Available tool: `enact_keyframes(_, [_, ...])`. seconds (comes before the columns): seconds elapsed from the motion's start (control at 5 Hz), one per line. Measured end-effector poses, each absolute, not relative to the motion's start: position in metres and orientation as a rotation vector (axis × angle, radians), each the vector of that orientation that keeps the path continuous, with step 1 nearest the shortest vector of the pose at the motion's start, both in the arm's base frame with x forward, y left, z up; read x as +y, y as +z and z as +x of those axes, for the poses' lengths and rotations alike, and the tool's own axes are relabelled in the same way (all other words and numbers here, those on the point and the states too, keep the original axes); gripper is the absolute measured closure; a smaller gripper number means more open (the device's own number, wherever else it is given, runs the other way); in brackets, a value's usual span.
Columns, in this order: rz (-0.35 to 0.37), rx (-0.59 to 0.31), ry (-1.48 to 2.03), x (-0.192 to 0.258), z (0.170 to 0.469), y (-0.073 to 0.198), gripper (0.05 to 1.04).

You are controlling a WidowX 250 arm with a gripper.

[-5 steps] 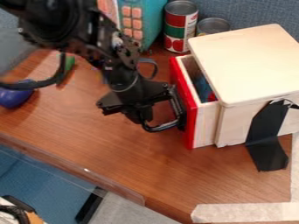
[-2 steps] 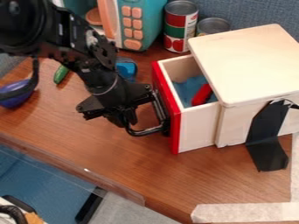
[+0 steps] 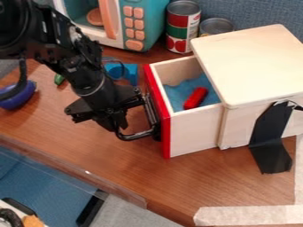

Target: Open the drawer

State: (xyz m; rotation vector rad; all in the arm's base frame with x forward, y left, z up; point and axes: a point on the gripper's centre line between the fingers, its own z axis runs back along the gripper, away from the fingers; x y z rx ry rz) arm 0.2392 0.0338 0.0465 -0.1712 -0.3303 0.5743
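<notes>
Camera view: wooden box [image 3: 254,62] set on worktop [image 3: 106,162], red-fronted drawer [image 3: 192,133] partway out of it, on the side facing the arm. Claw [image 3: 118,125] placed low in front of the red panel [image 3: 166,144], at the black handle [image 3: 137,135], presumably so that the drawer can be drawn straight out. Whether the handle is clenched or just hooked cannot be told; contact looks likely. Black tape [image 3: 269,137] is run from box side down to worktop, probably so the box is not dragged along with the drawer. Blue lining or cloth [image 3: 175,94] and a red object [image 3: 195,98] are held inside the drawer, between its walls; rear part is covered by the box top. Task judged nearly or already done, since the interior is well exposed. If more opening is wanted, a level pull is called for; tilting or overpulling could free the drawer. Otherwise the handle should be cleared before the arm is lifted.
</notes>
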Motion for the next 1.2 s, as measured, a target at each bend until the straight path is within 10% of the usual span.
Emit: enact_keyframes(1.2, [-0.153,-0.283,0.551,0.055,0.222,0.047,0.932])
